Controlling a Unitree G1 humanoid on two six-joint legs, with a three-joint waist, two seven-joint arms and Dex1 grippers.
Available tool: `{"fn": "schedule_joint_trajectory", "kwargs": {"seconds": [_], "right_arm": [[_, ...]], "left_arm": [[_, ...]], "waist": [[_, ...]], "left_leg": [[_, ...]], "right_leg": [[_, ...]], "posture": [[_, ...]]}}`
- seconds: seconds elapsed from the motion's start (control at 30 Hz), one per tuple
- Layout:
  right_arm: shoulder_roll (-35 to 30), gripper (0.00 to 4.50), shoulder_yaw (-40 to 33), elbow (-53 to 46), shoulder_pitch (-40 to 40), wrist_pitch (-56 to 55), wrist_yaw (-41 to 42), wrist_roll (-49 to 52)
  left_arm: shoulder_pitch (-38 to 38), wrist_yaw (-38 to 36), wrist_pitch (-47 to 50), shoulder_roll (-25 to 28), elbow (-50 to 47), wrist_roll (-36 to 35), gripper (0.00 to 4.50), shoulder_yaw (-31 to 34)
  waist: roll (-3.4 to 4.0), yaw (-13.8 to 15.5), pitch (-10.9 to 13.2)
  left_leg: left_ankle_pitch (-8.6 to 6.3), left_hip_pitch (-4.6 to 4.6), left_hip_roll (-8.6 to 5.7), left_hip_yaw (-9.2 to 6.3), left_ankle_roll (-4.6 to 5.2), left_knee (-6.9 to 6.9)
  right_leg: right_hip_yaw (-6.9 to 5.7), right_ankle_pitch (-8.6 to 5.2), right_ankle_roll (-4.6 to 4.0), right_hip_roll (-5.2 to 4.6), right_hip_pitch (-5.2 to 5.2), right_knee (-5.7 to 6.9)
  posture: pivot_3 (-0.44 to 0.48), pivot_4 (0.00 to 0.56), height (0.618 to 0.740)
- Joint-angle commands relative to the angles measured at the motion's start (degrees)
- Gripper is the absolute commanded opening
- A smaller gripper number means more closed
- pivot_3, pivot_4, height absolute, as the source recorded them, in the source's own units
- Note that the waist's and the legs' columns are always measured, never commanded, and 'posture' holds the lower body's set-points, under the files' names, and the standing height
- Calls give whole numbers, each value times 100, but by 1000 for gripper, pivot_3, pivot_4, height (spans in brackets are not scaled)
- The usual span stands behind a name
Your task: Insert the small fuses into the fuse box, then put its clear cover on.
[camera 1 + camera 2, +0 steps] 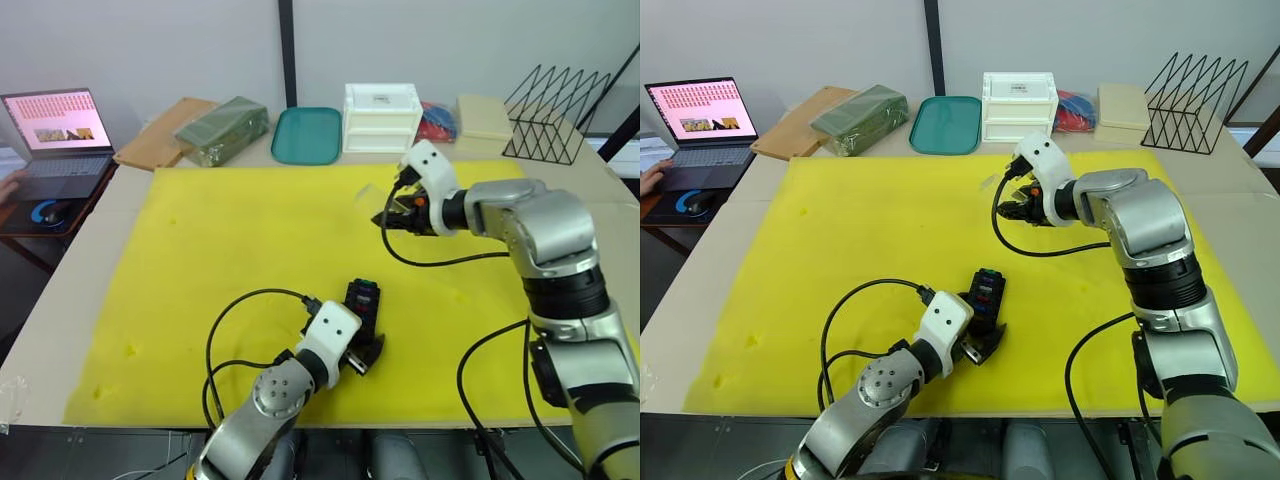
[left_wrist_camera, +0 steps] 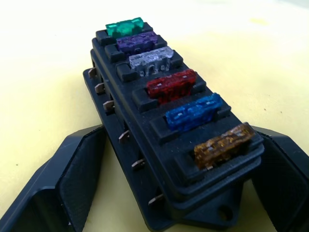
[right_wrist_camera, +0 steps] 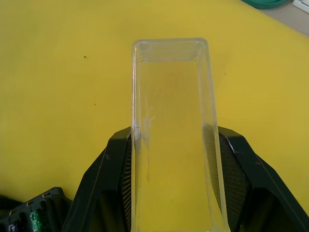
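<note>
Nearest the head camera, the left gripper (image 1: 366, 350) is closing on the near end of the black fuse box (image 2: 164, 130), which rests on the yellow mat (image 1: 220, 260) with six blade fuses (image 2: 170, 86) seated in one row (teal, purple, clear, red, blue, amber). Farther back and well apart, the right gripper (image 3: 174, 159) holds the clear cover (image 3: 171, 130) by its long walls above the mat. Risks, as judged: the smooth lid may slip or tilt between the fingers, meet the box askew, or foul the left fingers and any fuse standing proud.

Glossy transparent plastic clear cover (image 3: 171, 130)
</note>
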Motion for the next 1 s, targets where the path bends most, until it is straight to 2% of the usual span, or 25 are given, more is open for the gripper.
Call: {"fn": "schedule_joint_trajectory", "kwargs": {"seconds": [0.03,0.07,0.4,0.53,0.73,0.87,1.0], "right_arm": [[-100,1887,-225,-429,21,80,-90,160],[-116,1887,-234,-479,47,96,-106,186],[-297,1887,-515,-1142,443,356,-388,470],[-294,1887,-710,-1503,581,540,-546,607],[-513,1887,-1006,-2298,828,845,-459,1048],[-858,1887,-1049,-2895,984,978,-60,1621],[-1183,1887,-837,-3227,1019,973,273,2085]], "left_arm": [[45,82,90,69,115,113,3576,338],[40,28,123,124,78,96,3275,387],[-515,-932,178,882,119,-429,3275,1240],[-1127,-2193,-198,1488,682,-926,3275,1393],[-2172,-4912,-1662,2326,2161,-1450,3275,1190],[-2871,-5941,-2562,2246,3325,-1333,3275,1042],[-3400,-6528,-3273,1938,4314,-1169,3275,984]], "waist": [[0,-4,0],[0,-5,0],[1,-30,0],[1,-15,-1],[2,-11,-1],[0,-11,0],[-2,-11,1]], "left_leg": [[0,0,0,0,0,0],[0,0,0,0,0,0],[0,1,10,1,-1,-5],[1,1,10,2,-1,-4],[0,0,9,2,-1,-5],[0,-2,5,2,0,-5],[0,-2,5,1,1,-1]], "right_leg": [[0,0,0,0,0,0],[0,0,0,0,0,0],[-1,0,0,11,-7,3],[-2,0,0,11,-7,4],[-4,0,0,10,-7,0],[-6,0,0,5,-5,-5],[-9,1,2,4,-2,-5]], "posture": [[0,150,740],[0,150,740],[0,150,740],[0,150,740],[0,150,740],[0,150,740],[0,150,740]]}}
